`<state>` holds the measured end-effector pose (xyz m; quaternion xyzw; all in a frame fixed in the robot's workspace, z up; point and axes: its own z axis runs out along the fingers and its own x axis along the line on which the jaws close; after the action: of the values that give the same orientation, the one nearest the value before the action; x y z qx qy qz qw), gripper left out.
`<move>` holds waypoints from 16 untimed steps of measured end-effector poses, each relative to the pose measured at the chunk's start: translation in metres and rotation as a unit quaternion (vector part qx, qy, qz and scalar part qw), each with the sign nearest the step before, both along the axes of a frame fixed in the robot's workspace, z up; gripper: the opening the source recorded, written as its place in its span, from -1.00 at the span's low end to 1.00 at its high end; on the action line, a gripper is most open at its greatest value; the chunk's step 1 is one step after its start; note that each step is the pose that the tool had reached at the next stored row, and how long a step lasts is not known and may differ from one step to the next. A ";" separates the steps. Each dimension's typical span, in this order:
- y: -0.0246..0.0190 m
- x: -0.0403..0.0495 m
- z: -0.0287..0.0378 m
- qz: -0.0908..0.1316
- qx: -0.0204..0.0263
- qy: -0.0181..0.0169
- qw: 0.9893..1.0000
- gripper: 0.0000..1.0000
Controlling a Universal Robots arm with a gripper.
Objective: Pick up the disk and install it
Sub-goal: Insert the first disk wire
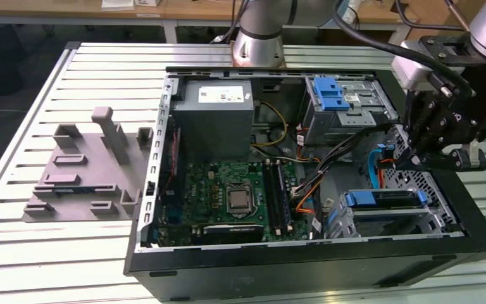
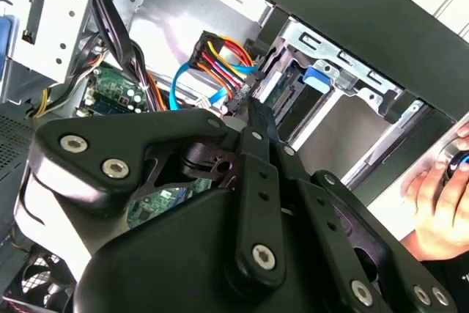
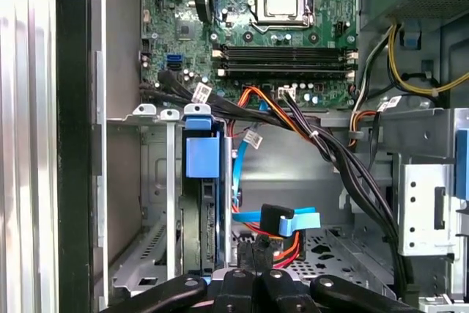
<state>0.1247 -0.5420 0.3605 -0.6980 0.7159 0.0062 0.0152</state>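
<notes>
Silver slats make up the bench (image 1: 23,253), and on it an open black computer case (image 1: 311,269) lies on its side, filling the centre and right of the exterior view. Inside the case, a green circuit board (image 1: 235,196) sits at lower centre, with a grey power-supply box (image 1: 213,120) above it. A grey plastic block with upright posts (image 1: 87,174) rests on the bench at the left of the frame, well apart from the case.

The disk (image 1: 381,199) is already seated in a metal drive cage (image 1: 424,218) at the lower right of the case, its blue plastic bracket facing outward. In the first wrist view the disk (image 3: 199,203) stands on edge in the cage at lower left of the frame, blue bracket uppermost. A bundle of orange, red and blue cables (image 3: 275,229) lies just beside it.

The robot's black pincer (image 1: 412,161) hangs at the right of the exterior view, above the case's right edge and just above the drive cage. Its fingers (image 3: 253,284) are drawn together with almost no gap and hold nothing. In the second wrist view a person's hand (image 2: 440,203) appears at the right edge of the frame.
</notes>
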 end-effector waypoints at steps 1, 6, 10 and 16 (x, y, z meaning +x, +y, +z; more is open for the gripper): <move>0.0001 0.0000 -0.0001 0.000 0.000 0.000 1.000 -0.79; 0.0011 -0.0003 0.0019 0.000 0.000 -0.002 1.000 -0.79; 0.0026 -0.0003 0.0030 0.000 -0.006 -0.002 1.000 -0.79; 0.0036 -0.0003 0.0031 0.000 -0.007 -0.002 1.000 -0.66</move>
<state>0.1244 -0.5384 0.3636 -0.6981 0.7159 -0.0005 0.0117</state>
